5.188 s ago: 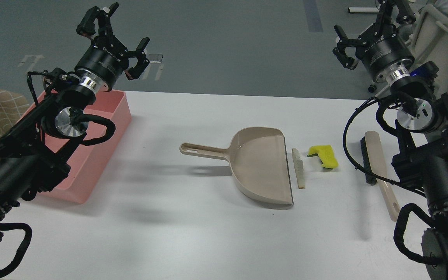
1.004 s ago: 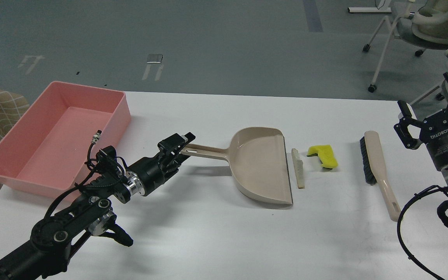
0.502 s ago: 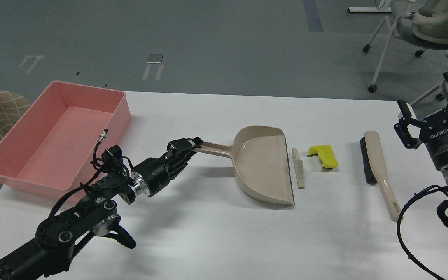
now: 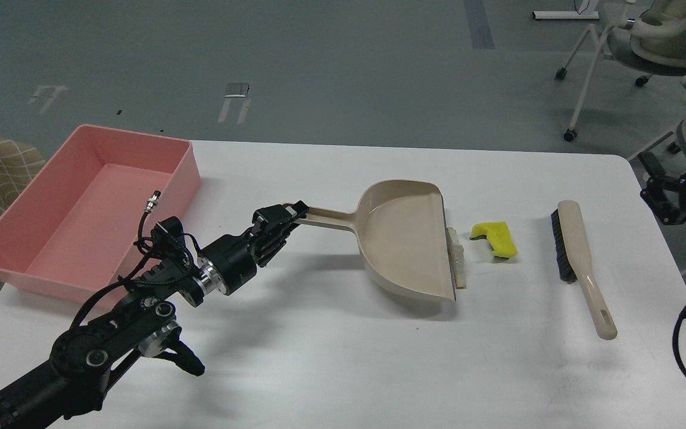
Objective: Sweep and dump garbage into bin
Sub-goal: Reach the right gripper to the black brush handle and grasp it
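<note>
on a white tabletop (image 4: 331, 357), the robot's left pincer (image 4: 286, 215) is clenched on the end of the long handle of a beige dustpan (image 4: 405, 244), its black arm reaching in from the lower left corner. the pan's handle end is raised, casting a shadow on the tabletop beneath it, while the wide front lip sits low toward the right. the garbage lies on the far side of the pan from that pincer: a thin pale beige slice (image 4: 458, 257) rests right against the dustpan's lip, partly overlapped by it, and a bright yellow sponge chunk (image 4: 495, 238) with a dark green edge sits just beyond the slice, apart from the pan. both scraps are well away from the left pincer, separated from it by the whole length of the dustpan. farther right, a beige brush (image 4: 581, 265) with black bristles lies flat on the tabletop, untouched. the right pincer (image 4: 667, 199) hangs at the right edge of the view, off the side of the tabletop and apart from the brush; whether it is released or clenched cannot be told from here. the salmon-pink bin (image 4: 15, 262) stands at the tabletop's left end, behind the left arm, with nothing seen inside it. office chairs (image 4: 629, 42) stand on the grey floor beyond.
</note>
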Controlling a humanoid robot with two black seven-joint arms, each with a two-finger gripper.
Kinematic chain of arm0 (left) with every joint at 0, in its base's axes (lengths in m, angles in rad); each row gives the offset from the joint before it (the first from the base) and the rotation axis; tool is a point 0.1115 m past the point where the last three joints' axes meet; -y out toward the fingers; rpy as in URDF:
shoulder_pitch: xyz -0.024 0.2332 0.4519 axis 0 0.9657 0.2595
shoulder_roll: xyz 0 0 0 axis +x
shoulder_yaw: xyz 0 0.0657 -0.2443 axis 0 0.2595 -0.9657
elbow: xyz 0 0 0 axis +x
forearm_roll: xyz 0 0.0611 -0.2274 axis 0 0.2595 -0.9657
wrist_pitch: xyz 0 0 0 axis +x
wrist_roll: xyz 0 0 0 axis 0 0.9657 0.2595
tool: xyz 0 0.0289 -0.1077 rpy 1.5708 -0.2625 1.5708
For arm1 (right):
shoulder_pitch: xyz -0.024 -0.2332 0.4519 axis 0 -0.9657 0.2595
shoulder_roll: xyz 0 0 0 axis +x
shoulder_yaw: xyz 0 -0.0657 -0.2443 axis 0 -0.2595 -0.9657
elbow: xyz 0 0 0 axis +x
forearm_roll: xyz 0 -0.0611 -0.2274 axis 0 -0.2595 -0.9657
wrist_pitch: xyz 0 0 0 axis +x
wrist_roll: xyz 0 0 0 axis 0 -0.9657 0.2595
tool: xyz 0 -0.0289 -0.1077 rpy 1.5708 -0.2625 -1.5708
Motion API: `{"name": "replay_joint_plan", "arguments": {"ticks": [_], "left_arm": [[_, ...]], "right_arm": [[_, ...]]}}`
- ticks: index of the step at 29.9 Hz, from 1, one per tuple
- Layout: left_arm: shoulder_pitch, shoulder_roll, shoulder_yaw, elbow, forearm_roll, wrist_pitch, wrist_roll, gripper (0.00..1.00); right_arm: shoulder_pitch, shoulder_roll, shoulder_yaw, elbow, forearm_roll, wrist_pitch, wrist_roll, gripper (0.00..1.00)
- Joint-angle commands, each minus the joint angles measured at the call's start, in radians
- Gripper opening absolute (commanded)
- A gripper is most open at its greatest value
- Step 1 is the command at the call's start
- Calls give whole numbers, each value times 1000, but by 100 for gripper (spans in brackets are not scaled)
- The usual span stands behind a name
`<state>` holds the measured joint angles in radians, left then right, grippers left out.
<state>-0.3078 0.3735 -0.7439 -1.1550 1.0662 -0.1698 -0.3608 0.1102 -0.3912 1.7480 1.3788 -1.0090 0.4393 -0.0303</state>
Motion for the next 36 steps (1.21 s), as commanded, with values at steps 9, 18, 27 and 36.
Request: {"name": "replay_joint_plan", "arguments": {"ticks": [9, 18, 27, 36], "left_arm": [[9, -1, 1, 0, 0, -2, -1, 0], [4, -2, 0, 0, 0, -2, -9, 0], [3, -2, 1, -3, 0, -5, -20, 0], [6, -2, 1, 0, -2, -5, -21, 0]], "right_arm": [[-105, -352, -100, 124, -502, 1, 182, 100], [-133, -400, -386, 167, -692, -33, 133, 97], [-172, -330, -413, 181, -735, -56, 17, 74], [-172, -265, -436, 172, -812, -57, -39, 72]]}}
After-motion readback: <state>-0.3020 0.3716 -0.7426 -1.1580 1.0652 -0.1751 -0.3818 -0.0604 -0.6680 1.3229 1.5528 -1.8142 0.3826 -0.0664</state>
